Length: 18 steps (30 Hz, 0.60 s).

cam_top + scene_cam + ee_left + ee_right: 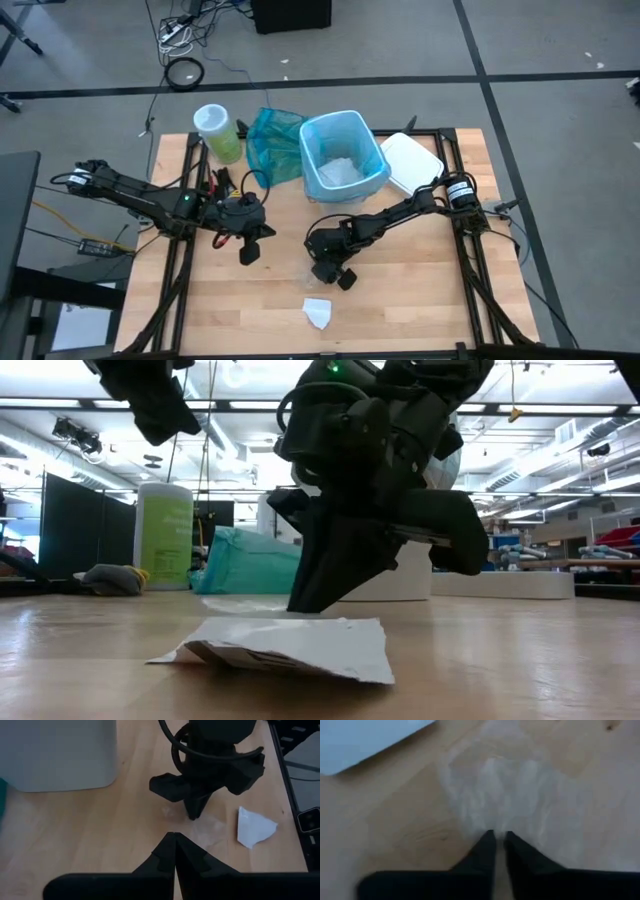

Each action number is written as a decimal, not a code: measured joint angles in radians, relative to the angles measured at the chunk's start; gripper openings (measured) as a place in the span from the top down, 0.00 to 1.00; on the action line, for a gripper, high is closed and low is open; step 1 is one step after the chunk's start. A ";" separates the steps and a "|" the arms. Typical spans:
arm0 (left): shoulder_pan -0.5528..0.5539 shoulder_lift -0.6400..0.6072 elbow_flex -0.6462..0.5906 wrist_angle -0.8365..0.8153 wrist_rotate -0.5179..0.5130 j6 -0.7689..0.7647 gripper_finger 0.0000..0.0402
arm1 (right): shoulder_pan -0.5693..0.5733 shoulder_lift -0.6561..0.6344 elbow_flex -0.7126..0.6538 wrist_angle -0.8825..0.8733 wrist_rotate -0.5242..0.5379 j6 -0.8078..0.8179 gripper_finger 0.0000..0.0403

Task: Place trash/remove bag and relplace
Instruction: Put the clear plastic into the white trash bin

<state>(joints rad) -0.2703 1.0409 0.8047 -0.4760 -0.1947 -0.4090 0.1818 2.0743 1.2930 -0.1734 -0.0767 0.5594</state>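
The white bin stands at the table's far middle, lined with the light blue bag; white trash lies inside. A clear plastic scrap lies flat on the wood near the table's middle, and my right gripper is down on it, shut. A white paper scrap lies nearer the front edge, flat on the table. My left gripper hovers shut above the table to the left, touching nothing. My right gripper has its fingertips closed at the near edge of the clear plastic scrap. It comes slanting down from the table's far right. The scrap lies flat on the table; whether film sits between the tips is too fine to see.
A teal plastic bag and a green canister stand left of the bin. A white lid lies to its right. Bare wood stretches along the table's front, around the paper scrap.
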 joint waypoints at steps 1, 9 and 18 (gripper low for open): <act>0.000 0.000 0.000 -0.001 0.000 0.008 0.96 | -0.001 0.000 0.000 0.000 -0.001 0.006 0.97; 0.000 -0.001 0.000 -0.039 -0.002 0.012 0.96 | -0.002 -0.041 -0.003 -0.022 0.014 0.041 1.00; 0.000 -0.002 0.000 -0.051 -0.007 0.057 0.96 | -0.008 -0.195 -0.004 -0.194 0.167 0.041 1.00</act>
<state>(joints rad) -0.2703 1.0386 0.8047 -0.5266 -0.2021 -0.3524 0.1734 1.8791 1.2888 -0.3670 0.0902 0.6005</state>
